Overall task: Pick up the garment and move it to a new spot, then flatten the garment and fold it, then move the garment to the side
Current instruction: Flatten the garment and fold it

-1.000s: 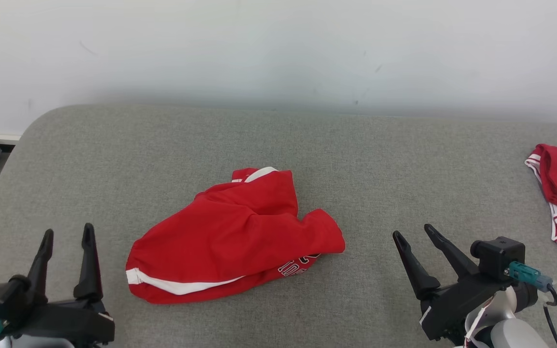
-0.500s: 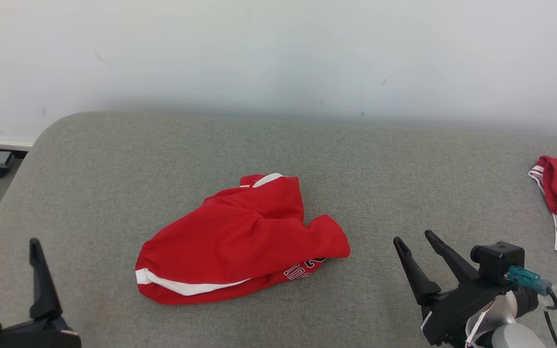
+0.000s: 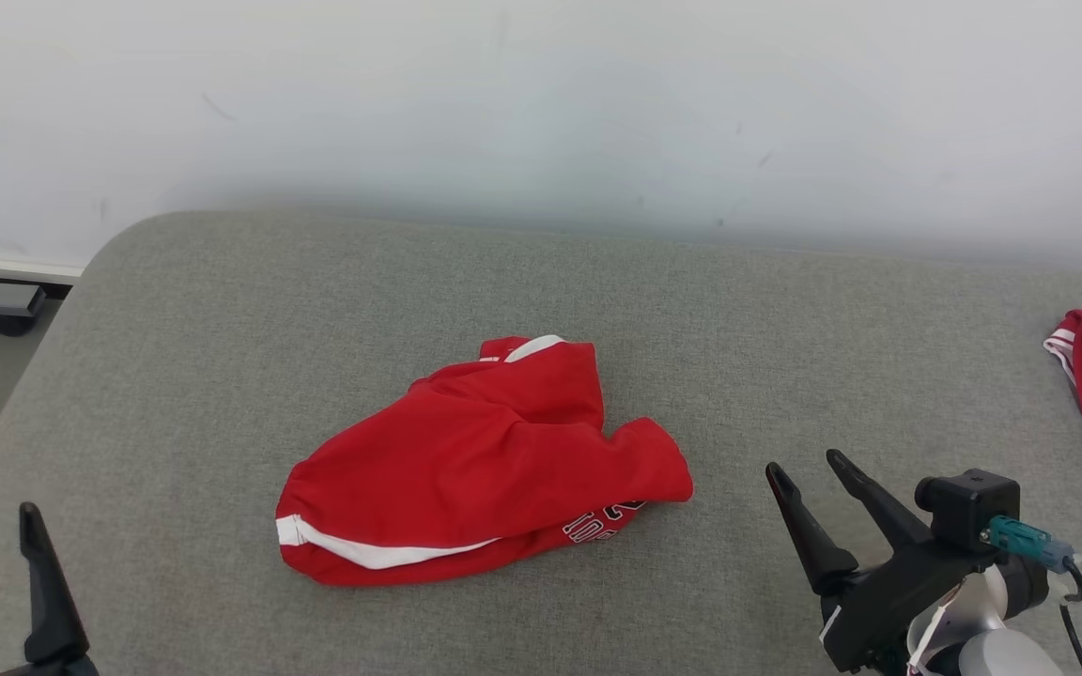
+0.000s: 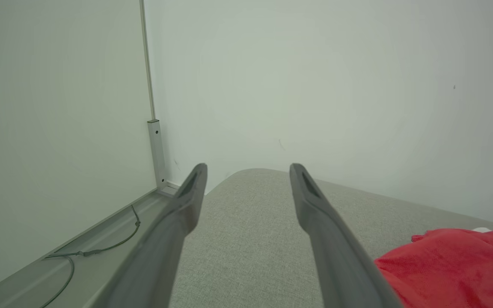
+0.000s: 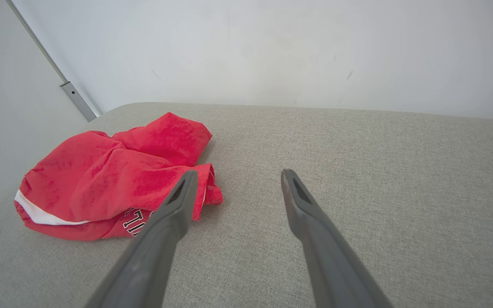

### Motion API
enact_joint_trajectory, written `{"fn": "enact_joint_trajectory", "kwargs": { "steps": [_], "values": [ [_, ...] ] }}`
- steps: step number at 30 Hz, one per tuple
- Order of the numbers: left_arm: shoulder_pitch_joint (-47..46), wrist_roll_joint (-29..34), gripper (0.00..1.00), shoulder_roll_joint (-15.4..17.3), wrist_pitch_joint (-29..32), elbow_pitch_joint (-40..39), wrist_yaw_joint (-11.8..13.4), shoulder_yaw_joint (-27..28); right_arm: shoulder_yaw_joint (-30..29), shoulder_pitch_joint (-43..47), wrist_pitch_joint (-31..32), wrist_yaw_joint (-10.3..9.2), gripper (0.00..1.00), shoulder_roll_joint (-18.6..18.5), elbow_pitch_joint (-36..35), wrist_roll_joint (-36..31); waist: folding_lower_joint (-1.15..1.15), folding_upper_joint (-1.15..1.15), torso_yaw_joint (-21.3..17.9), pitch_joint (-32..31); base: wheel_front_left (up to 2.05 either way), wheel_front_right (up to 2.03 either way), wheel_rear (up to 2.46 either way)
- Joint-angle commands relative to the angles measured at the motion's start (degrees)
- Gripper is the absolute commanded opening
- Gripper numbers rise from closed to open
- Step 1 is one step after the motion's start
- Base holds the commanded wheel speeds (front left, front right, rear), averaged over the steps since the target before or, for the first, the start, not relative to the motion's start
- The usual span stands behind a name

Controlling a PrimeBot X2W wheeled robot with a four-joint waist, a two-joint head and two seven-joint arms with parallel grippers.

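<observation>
Left gripper (image 4: pixel 248 169) pulled back low and left, wide apart, empty; right gripper (image 3: pixel 802 462) stood wide, empty, near the crumpled red shorts (image 3: pixel 475 460).

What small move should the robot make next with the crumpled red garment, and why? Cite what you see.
Probably swing the right gripper left toward the crumpled red garment and lower onto its near edge. Its fingers stand open and empty, and the garment lies untouched in a heap on the grey padded surface, just left of this gripper.
</observation>
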Motion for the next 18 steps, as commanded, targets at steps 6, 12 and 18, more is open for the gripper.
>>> {"fn": "enact_joint_trajectory", "kwargs": {
  "steps": [6,12,18],
  "values": [
    [1.53,0.72,1.0,0.24,-0.33,-0.05,-1.27,-0.5,1.95,-1.17,3.94,-0.12,1.0,-1.08,0.15,3.41,0.0,0.0,0.35,0.0,0.0,0.0,0.0],
    [0.73,0.72,1.0,0.29,-0.33,-0.04,-1.78,-1.28,5.51,-4.63,10.09,-0.12,1.0,-3.2,1.44,7.7,0.0,0.0,0.84,-0.01,0.0,0.0,0.0],
    [0.06,0.39,1.0,0.22,-0.33,0.25,-1.9,-1.74,8.69,-8.77,12.83,-0.12,1.0,-4.58,3.87,11.15,0.0,0.0,1.53,-0.11,0.0,0.0,0.0]
  ]
}}
